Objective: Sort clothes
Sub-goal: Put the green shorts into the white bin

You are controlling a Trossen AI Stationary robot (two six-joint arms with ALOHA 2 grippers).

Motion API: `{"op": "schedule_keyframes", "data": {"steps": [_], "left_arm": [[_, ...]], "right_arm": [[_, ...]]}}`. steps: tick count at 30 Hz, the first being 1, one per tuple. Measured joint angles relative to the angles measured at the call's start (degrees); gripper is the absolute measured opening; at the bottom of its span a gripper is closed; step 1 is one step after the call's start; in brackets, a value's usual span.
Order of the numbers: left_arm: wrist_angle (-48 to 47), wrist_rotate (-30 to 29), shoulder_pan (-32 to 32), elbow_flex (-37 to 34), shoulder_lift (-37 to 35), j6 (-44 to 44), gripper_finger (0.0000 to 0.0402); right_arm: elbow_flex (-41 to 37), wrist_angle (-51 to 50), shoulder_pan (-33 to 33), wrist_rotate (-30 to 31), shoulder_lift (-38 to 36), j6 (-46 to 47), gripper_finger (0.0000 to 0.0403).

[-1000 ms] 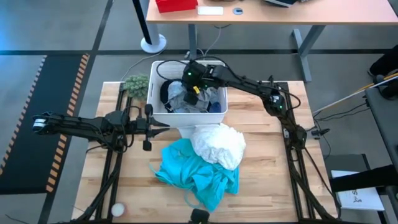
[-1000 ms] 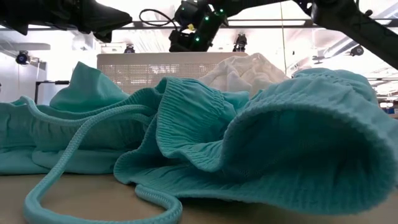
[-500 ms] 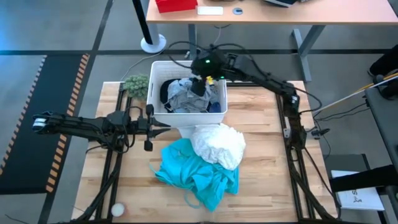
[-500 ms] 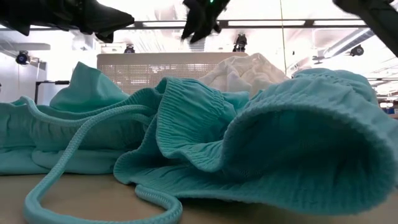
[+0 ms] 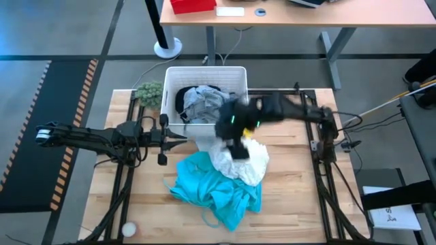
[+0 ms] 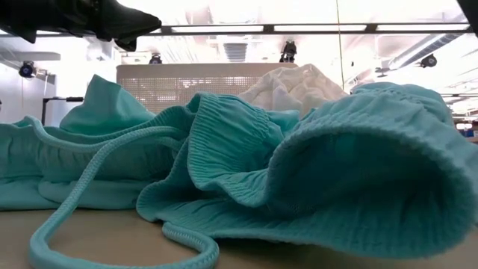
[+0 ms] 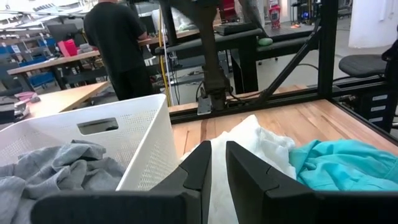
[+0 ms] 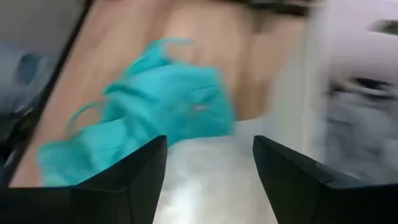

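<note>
Though open, right hand (image 5: 238,146) above white garment (image 5: 248,163).

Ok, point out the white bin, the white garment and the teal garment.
white bin (image 5: 174,126): high view, left wall.
white garment (image 5: 248,167): high view, bunched middle, clear of the arm.
teal garment (image 5: 204,184): high view, centre of the spread fabric.

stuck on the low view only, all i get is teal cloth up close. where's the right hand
Observer: The right hand hangs over the white garment, just in front of the bin.
Operator: is it holding anything
Observer: No. In its wrist view the fingers stand wide apart with nothing between them.
Operator: what's in the bin
Observer: Grey clothes and a dark piece at the left wall.
Operator: and the left hand
Observer: The left hand waits by the bin's front left corner, fingers nearly together and empty.
</note>
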Motion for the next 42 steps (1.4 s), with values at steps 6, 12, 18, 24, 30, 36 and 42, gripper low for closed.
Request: {"op": "schedule_keyframes", "data": {"steps": [6,12,18,24,30,36,42], "left_arm": [[-0.4,0.0,0.0,0.0,-0.4,-0.3,0.0036],[-0.8,0.3,0.0,0.0,-0.4,-0.6,0.0036],[-0.6,0.3,0.0,0.0,-0.5,-0.6,0.0036],[-0.6,0.4,0.0,0.0,-0.5,-0.6,0.0036],[-0.7,0.4,0.0,0.0,-0.5,-0.6,0.0036],[-0.8,0.4,0.0,0.0,-0.5,-0.6,0.0036],[-0.6,0.4,0.0,0.0,-0.5,-0.5,0.0036]], "right_arm": [[-9.3,5.3,10.9,0.0,1.5,2.8,0.0227],[-23.6,15.2,16.1,0.1,1.6,7.2,0.025],[-35.2,25.9,16.4,1.0,1.7,10.1,0.027],[-41.1,33.3,17.4,3.6,1.7,10.0,0.0289],[-43.3,36.4,17.8,6.2,1.9,10.9,0.0301],[-43.8,38.0,19.0,5.6,4.8,10.5,0.0299],[-43.6,40.0,19.2,5.7,8.8,9.7,0.0303]]}}
